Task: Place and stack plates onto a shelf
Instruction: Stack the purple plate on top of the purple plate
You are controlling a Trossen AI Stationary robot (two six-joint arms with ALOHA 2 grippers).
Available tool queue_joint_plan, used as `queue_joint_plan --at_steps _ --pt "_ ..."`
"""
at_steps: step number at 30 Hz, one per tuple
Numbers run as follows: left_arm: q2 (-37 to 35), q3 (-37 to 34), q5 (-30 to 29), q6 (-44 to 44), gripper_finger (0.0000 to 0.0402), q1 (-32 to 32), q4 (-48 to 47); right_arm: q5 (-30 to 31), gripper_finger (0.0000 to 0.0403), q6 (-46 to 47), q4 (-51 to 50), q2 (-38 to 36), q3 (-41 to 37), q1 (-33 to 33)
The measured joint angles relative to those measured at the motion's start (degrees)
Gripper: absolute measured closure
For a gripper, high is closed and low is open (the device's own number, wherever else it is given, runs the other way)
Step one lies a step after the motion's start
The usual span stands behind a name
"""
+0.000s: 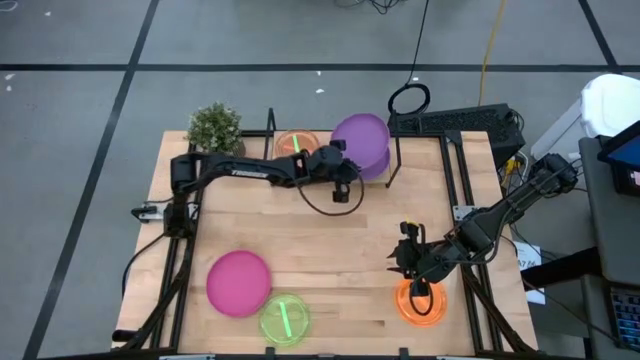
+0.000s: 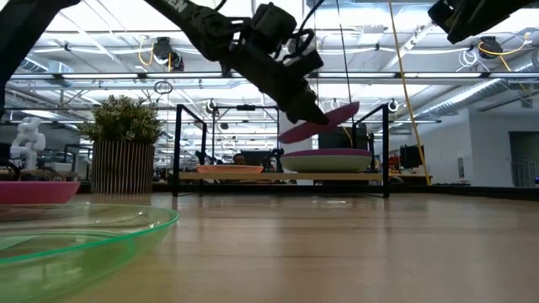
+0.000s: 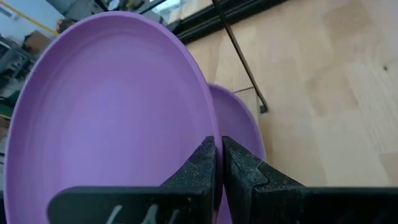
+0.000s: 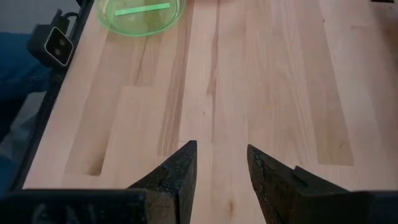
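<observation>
I had left tool [image 3: 219, 163] clamped on rim of purple plate [image 3: 112, 118], tilted, just above second purple plate [image 2: 327, 158] on shelf [image 2: 278, 177] — angle suited sliding onto stack. Right tool [image 4: 222, 165], fingers apart, empty, hovered over surface [image 4: 280, 81] above orange plate [image 1: 421, 304].

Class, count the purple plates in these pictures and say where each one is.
2. One purple plate is tilted, pinched in the left gripper above the shelf; the other lies on the shelf beneath it. More could be hidden underneath.
</observation>
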Motion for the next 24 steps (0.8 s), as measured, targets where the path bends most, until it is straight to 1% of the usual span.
queue_joint_plan --at_steps 13,18,21,24 --pt "3.83 -0.02 0.33 -0.41 0.0378 0.26 1.92 0.09 0.0280 -0.15 0.27 -0.70 0.00 0.25" --pt "3.85 -0.07 2.20 -0.83 0.0377 0.24 2.30 0.09 0.0280 -0.14 0.20 -0.74 0.00 0.31" --pt "3.85 -0.07 2.19 -1.33 0.0363 0.22 2.31 0.07 0.0280 -0.10 0.23 -0.76 0.00 0.31" --pt "3.85 -0.07 1.75 -1.89 0.0330 0.26 2.46 0.07 0.0280 0.20 0.25 -0.76 0.00 0.31"
